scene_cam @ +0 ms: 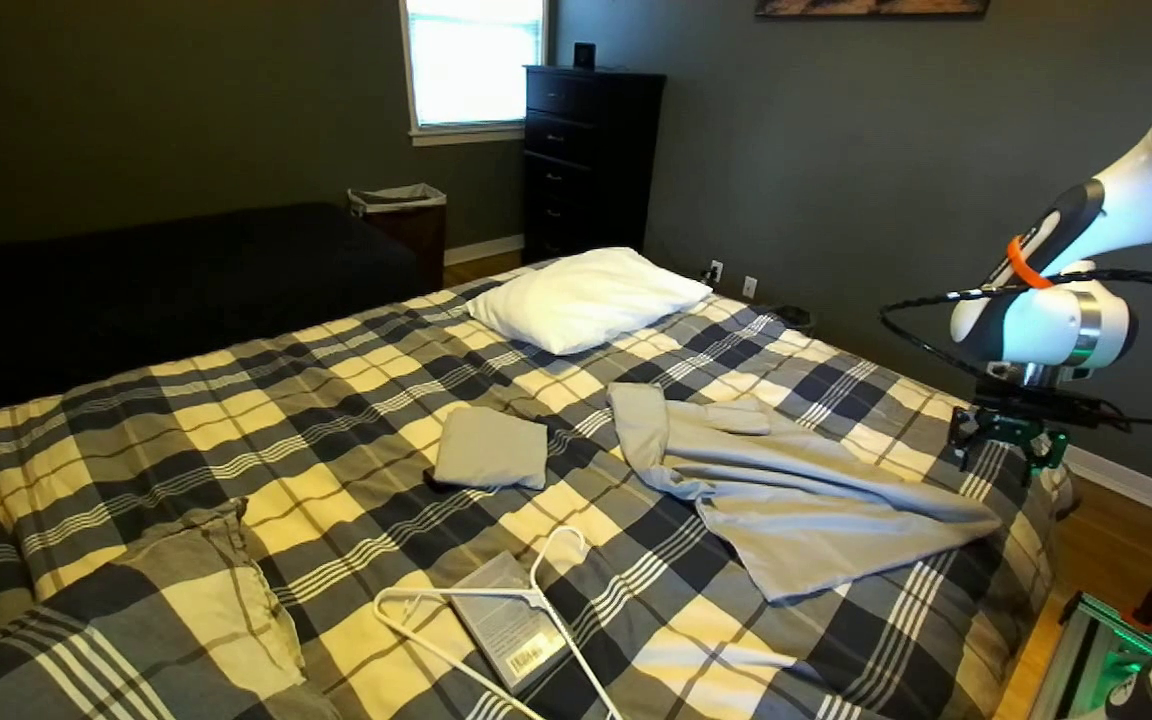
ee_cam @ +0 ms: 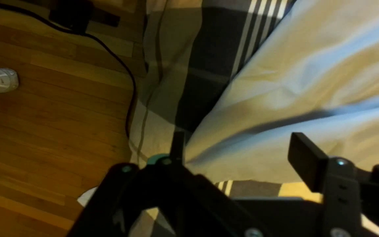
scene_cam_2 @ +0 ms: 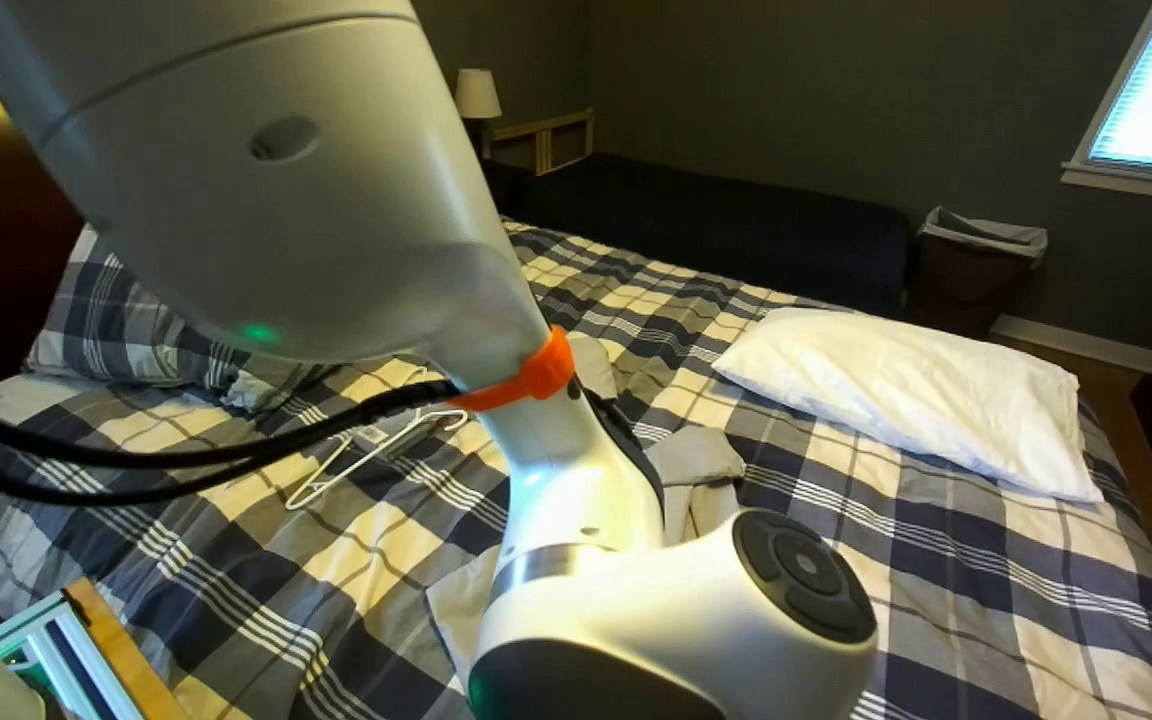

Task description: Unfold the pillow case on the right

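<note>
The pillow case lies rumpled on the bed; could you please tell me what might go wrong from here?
The open fingers might pinch the plaid bedspread along with the pillow case lying on it. A pull toward the floor could slide the pillow case off the bedspread's nearby edge.

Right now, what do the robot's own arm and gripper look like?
The Franka Panda arm is glossy white and rounded, with dark joint covers, silvery rings, an oval charcoal button pad, an orange strap and black cables. The Robotiq gripper looks black, with two blocky fingers and shiny screws.
</note>
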Motion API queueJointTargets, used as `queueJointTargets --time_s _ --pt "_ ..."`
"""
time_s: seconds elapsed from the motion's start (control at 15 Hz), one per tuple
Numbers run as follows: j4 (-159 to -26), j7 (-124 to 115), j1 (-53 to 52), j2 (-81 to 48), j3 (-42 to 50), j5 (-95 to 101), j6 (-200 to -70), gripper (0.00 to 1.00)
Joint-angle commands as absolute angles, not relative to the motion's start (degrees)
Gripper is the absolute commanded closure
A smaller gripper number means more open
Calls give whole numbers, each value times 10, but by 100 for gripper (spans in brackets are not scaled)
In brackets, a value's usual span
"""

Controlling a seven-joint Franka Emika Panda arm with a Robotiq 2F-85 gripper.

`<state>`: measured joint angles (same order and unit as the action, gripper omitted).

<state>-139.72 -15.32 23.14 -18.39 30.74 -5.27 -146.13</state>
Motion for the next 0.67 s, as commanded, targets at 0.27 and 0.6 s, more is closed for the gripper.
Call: queueJointTargets --time_s 0.27,0.6 --pt "-1378 -63 215 -141 178 -124 -1537 0" --pt "-1254 15 219 -184 86 -227 -1567 0"
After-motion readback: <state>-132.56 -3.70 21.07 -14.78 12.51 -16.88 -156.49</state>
